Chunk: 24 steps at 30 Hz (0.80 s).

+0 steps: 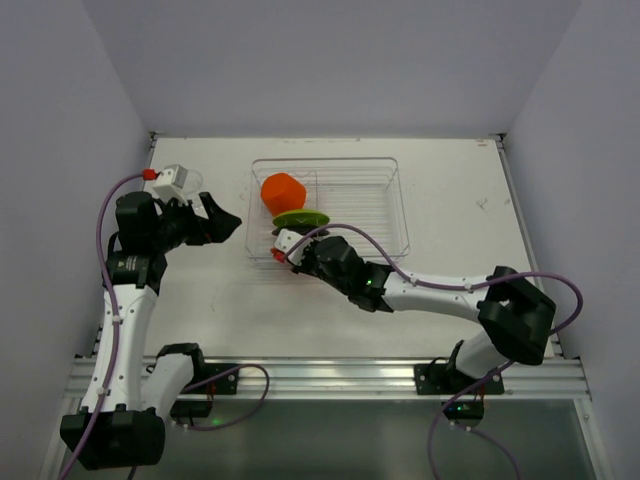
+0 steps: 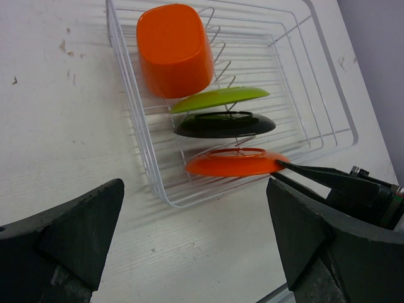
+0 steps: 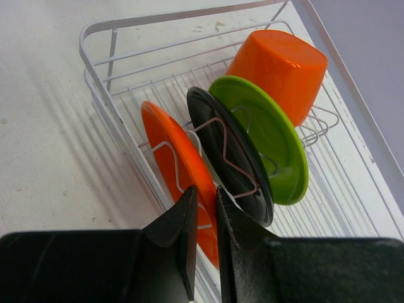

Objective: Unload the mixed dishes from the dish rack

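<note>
I am looking at the rack (image 2: 129, 107) sitting on the table (image 2: 50, 126). Three plates are standing on edge in the rack's wires, close to one end of the rack. The orange plate (image 3: 170, 151) is standing nearest that end wall, the black plate (image 3: 249, 189) next, then the green plate (image 3: 271, 145). The orange cup (image 3: 278, 69) is leaning just past the green plate, deeper in the rack. My right tool (image 3: 207, 192) is reaching over the rack's edge, its fingers pinching the orange plate's rim. My left tool (image 2: 194, 189) is hanging outside the rack, fingers wide apart, holding nothing.
</note>
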Motion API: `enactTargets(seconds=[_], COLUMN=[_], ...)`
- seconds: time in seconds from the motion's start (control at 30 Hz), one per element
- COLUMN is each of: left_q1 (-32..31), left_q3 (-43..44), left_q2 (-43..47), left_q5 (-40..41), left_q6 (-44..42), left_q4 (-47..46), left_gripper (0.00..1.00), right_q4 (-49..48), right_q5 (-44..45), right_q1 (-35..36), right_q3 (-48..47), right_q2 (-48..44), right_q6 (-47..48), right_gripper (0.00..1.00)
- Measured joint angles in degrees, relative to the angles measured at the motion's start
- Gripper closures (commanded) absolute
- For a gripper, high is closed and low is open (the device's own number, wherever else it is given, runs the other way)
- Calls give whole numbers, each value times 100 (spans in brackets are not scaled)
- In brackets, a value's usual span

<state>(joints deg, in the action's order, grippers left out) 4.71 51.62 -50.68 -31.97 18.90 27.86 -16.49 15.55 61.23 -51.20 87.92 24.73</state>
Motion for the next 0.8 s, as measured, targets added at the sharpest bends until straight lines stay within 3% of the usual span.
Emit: enactTargets(seconds=[0.2, 0.33, 0.8], left_q1=[0, 0, 0], left_q3=[0, 0, 0], left_q2=[0, 0, -70], left_q5=[-2, -4, -39], left_q6=[0, -2, 0], left_q4=[2, 2, 0], left_gripper=[0, 0, 0], right_q4=[-31, -28, -280], right_q5=[46, 52, 699], right_q1=[111, 173, 308], right_q3=[7, 13, 90], right_q2=[22, 22, 74], right_q6=[28, 24, 105], right_gripper=[89, 100, 100])
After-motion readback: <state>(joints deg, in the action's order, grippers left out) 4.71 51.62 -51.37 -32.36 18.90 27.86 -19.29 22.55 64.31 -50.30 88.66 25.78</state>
